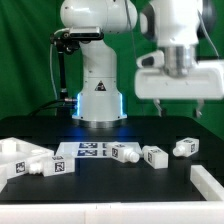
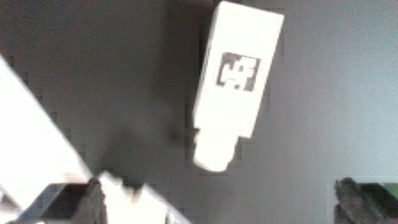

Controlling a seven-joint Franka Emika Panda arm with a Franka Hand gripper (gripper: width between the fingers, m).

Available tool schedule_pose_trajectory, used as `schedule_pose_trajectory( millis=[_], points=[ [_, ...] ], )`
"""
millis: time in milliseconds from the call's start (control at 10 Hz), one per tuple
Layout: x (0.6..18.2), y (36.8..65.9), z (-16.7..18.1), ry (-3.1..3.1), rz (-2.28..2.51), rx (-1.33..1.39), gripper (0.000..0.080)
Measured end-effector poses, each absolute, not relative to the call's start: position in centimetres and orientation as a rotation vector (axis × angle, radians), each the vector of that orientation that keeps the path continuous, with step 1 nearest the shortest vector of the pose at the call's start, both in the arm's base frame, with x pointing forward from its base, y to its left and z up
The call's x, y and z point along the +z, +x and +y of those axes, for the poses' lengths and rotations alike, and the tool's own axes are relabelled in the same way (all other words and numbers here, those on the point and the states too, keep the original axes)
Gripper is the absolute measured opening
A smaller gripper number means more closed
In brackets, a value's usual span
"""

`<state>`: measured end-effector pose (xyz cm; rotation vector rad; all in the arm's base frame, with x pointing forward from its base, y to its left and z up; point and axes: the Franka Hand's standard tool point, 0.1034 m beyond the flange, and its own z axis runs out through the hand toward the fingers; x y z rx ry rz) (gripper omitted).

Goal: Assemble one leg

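Leg: a short chunky white plastic leg (image 2: 233, 75) with a black-and-white square tag on its visible face lies flat on the black table top (image 2: 320, 120). Its narrower end is the end nearer the fingertips. Nothing touches it in the wrist view. The two-finger gripper (image 2: 214, 200) hangs above it. Its dark fingertips (image 2: 365, 195) sit far apart at opposite edges of the wrist view, spread wide, with nothing between them. A broad white surface (image 2: 36, 120) runs alongside the leg, apart from it; what it is cannot be told.

Exterior view: the gripper (image 1: 180, 108) is well above the table (image 1: 100, 185), over the part at the exterior view's right, fingers apart and empty. Below it, three white tagged posts lie in a row on the table: the first post (image 1: 125, 153) just beside the marker board (image 1: 88, 150), the second post (image 1: 157, 156) next, and the third post (image 1: 187, 147) farthest toward the exterior view's right. Which of these is the leg seen by the wrist camera cannot be told. A fourth post (image 1: 52, 166) lies at the exterior view's left. The white arm base (image 1: 98, 90) stands behind the marker board.
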<state>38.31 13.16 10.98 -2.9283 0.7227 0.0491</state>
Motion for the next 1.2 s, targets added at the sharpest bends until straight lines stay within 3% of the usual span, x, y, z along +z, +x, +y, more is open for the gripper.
schedule_pose_trajectory(
  millis=[500,600,900,1200],
  points=[
    [10.7,38.6,12.4,-2.933,0.711,0.047,0.0649],
    [9.7,38.3,11.4,-2.977,0.491,0.058,0.0649],
    [10.2,39.3,4.9,-2.987,-0.044,0.036,0.0649],
    [10.0,39.4,3.8,-2.979,-0.203,0.019,0.0649]
  ],
)
